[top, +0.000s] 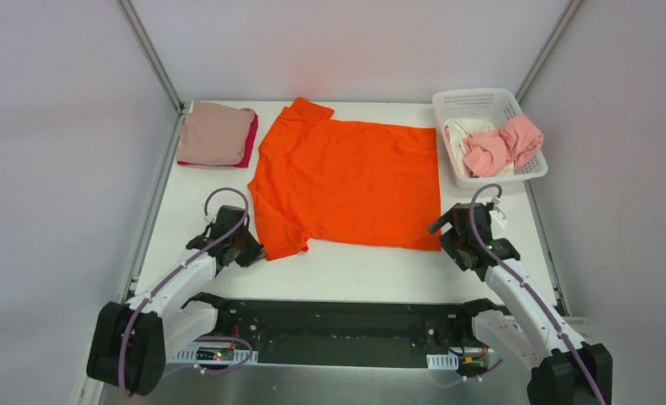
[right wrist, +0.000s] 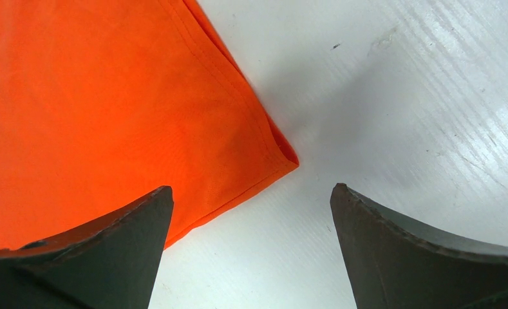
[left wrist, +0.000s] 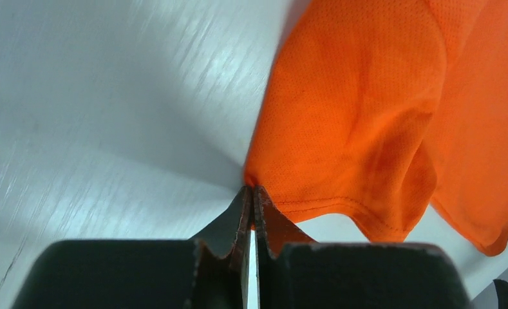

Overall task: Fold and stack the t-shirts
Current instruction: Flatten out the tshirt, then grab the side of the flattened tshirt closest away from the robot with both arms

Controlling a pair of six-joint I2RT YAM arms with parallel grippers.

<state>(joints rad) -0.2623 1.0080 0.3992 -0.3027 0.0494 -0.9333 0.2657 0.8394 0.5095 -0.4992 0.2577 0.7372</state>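
Observation:
A bright orange t-shirt [top: 346, 181] lies spread flat in the middle of the white table. My left gripper [top: 257, 251] is at the tip of its near left sleeve. In the left wrist view the left gripper [left wrist: 252, 188] is shut, pinching the sleeve hem's corner of the orange t-shirt [left wrist: 354, 116]. My right gripper [top: 441, 228] sits at the shirt's near right corner. In the right wrist view that gripper [right wrist: 251, 188] stands wide open just short of the corner of the orange cloth [right wrist: 109, 116], with part of the cloth's edge and bare table between its fingers.
A folded dusty pink t-shirt [top: 215, 133] rests on a crimson one [top: 251, 145] at the back left. A white lattice basket [top: 481, 101] at the back right holds a salmon pink shirt [top: 508, 142] and a white one [top: 462, 135]. Grey walls close in both sides.

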